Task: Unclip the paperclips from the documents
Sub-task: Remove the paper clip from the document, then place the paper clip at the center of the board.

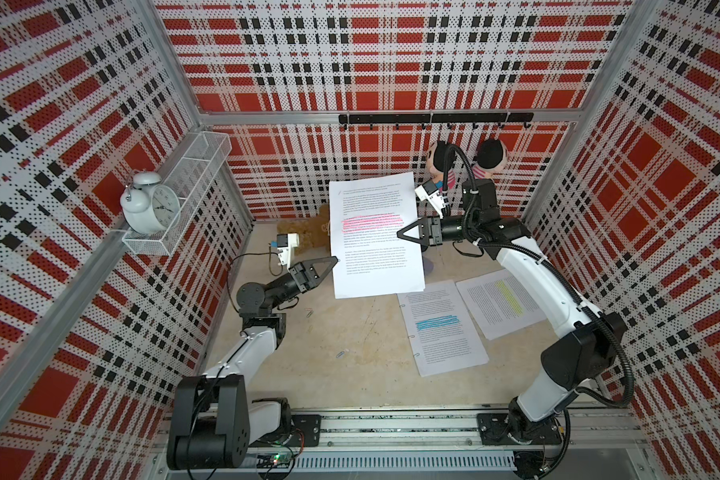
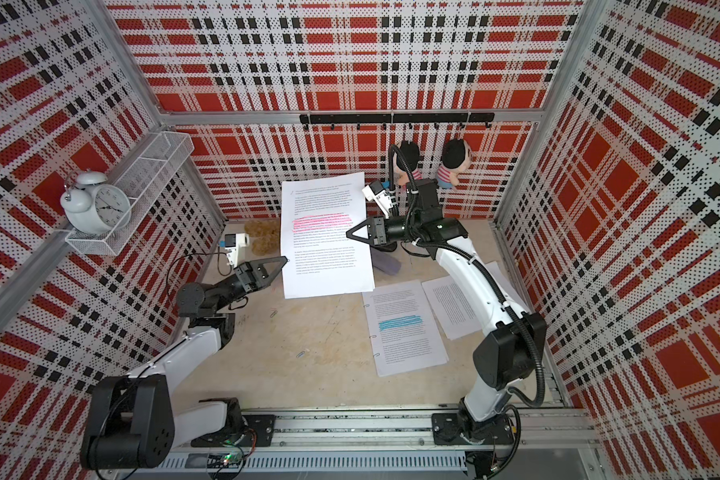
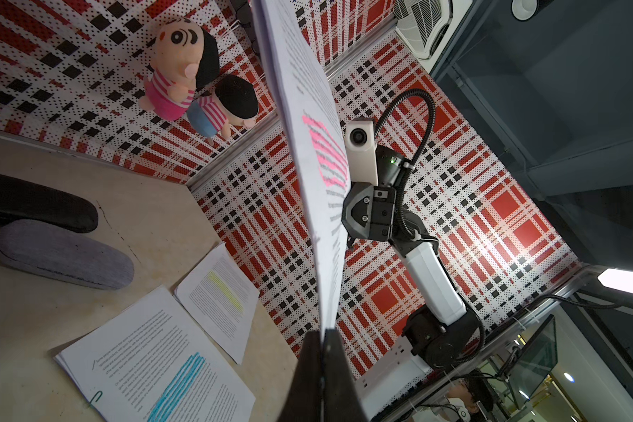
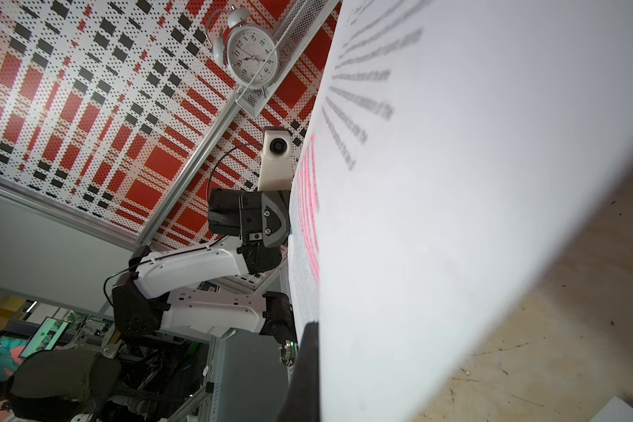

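Note:
The pink-highlighted document (image 1: 375, 237) (image 2: 325, 237) hangs upright in the air between my two grippers. My left gripper (image 1: 336, 260) (image 3: 322, 330) is shut on its left edge, and my right gripper (image 1: 399, 231) (image 4: 317, 325) is shut on its right edge. On the table lie the blue-highlighted document (image 1: 441, 328) and the yellow-highlighted one (image 1: 504, 303). Small clips (image 1: 411, 336) sit along the blue one's left edge, and the left wrist view shows a green paperclip (image 3: 96, 397) on it. Loose paperclips (image 1: 309, 312) (image 1: 340, 354) lie on the table below the left arm.
A white alarm clock (image 1: 150, 208) stands in a wire basket on the left wall. Two plush dolls (image 1: 491, 160) hang under a black hook rail (image 1: 433, 118). A brown plush (image 1: 304, 237) sits at the back. A grey case (image 3: 63, 252) and a black case (image 3: 33, 201) lie behind the held document.

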Motion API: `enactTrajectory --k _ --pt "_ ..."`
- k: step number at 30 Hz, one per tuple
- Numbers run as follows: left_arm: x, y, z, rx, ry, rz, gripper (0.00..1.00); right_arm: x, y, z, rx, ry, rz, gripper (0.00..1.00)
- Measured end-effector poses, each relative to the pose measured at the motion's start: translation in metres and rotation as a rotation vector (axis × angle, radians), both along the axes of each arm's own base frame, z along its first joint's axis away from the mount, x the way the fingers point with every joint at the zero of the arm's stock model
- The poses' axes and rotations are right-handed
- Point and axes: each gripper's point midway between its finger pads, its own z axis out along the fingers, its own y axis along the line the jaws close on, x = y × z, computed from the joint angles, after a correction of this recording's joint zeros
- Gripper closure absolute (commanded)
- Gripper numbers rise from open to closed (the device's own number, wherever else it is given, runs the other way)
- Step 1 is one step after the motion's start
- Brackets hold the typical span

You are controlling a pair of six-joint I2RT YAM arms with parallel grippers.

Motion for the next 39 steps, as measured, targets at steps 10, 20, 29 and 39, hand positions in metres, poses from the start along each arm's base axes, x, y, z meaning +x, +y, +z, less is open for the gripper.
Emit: enactTrajectory --k 10,20,29,39 --pt "0.001 -0.004 -0.017 0.090 0.003 0.039 1.00 0.005 -0.004 -0.010 -0.073 0.003 0.006 1.00" --pt "0.022 0.022 -0.068 0.179 0.158 0.182 1.00 0.073 -0.093 0.006 -0.139 -0.105 -0.294 1.00" --pt "0.037 0.036 -0.111 0.347 0.287 0.288 1.00 0.069 -0.075 -0.007 -0.158 -0.092 -0.276 1.00" --pt "0.015 0.089 -0.221 0.618 0.688 0.510 0.99 0.026 0.004 -0.053 -0.248 -0.043 -0.164 1.00"
